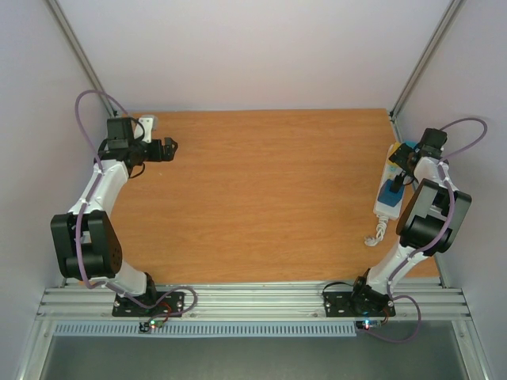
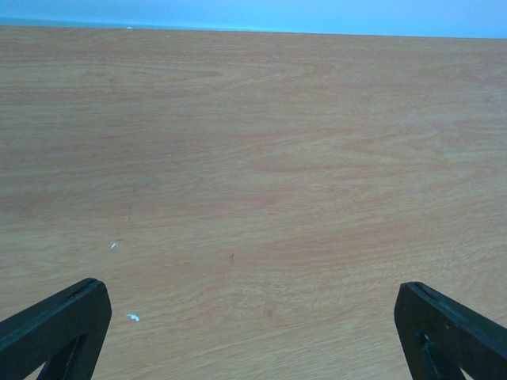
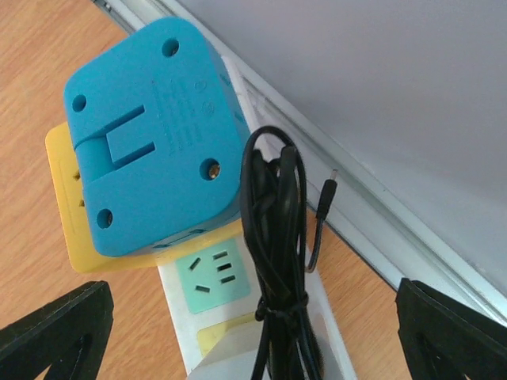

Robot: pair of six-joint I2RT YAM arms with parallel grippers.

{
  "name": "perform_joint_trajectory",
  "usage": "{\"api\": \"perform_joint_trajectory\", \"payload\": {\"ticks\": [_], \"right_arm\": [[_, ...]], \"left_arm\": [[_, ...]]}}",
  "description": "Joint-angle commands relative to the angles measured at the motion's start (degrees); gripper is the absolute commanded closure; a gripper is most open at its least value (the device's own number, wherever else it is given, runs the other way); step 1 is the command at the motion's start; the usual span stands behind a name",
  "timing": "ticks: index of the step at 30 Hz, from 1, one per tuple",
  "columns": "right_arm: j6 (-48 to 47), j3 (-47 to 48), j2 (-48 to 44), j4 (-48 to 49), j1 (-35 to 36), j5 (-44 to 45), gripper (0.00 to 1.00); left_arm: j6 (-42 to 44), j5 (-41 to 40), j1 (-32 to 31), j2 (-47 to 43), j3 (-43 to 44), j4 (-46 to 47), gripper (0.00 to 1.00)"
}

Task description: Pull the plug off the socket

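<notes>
The socket, a long white power strip [image 1: 386, 207], lies along the table's right edge. In the right wrist view it [image 3: 178, 285] shows a green outlet face [image 3: 212, 277] and a yellow face [image 3: 63, 198]. A blue block-shaped plug [image 3: 154, 134] sits on the yellow face; it also shows in the top view [image 1: 407, 147]. A bundled black cord [image 3: 277, 237] with a barrel tip lies along the strip. My right gripper [image 3: 253, 317] hangs open just above the strip, the plug ahead of its fingertips [image 3: 59, 332]. My left gripper [image 2: 249, 317] is open and empty over bare wood at the far left [image 1: 169, 148].
The strip's white cord [image 1: 372, 236] curls toward the near edge. A second blue piece [image 1: 390, 190] sits on the strip's middle. An aluminium rail and the grey wall [image 3: 380, 119] run close along the strip's right side. The wooden table [image 1: 277, 198] spans between the arms.
</notes>
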Motion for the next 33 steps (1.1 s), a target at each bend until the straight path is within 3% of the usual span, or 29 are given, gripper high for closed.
{"api": "perform_joint_trajectory", "payload": {"ticks": [1,11,33], "right_arm": [[1.79,1.27,1.47,-1.38,-0.27,-2.70,0.02],[1.92,0.58,1.79,-2.64,-0.27,-3.04,0.06],[-0.04,-0.32,2.77,-3.67,0.85,-5.22,0.30]], "left_arm": [[-0.62,-0.40,-0.26,0.47,1.99,0.69,0.00],[-0.96,-0.30,-0.28,0.48,1.78,1.12,0.00],[-0.92,-1.11,-0.23,0.16,2.08,1.26,0.00]]}}
